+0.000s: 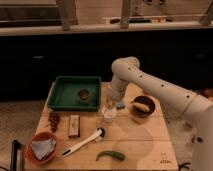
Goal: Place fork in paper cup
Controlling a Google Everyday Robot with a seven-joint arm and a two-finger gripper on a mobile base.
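Gripper (111,101) over paper cup (108,116), its hold indistinct

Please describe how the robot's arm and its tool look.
The arm is creamy white, made of thick rounded tubes with small dark dots along it. No cables show. The tool, just above the paper cup, looks pale too.
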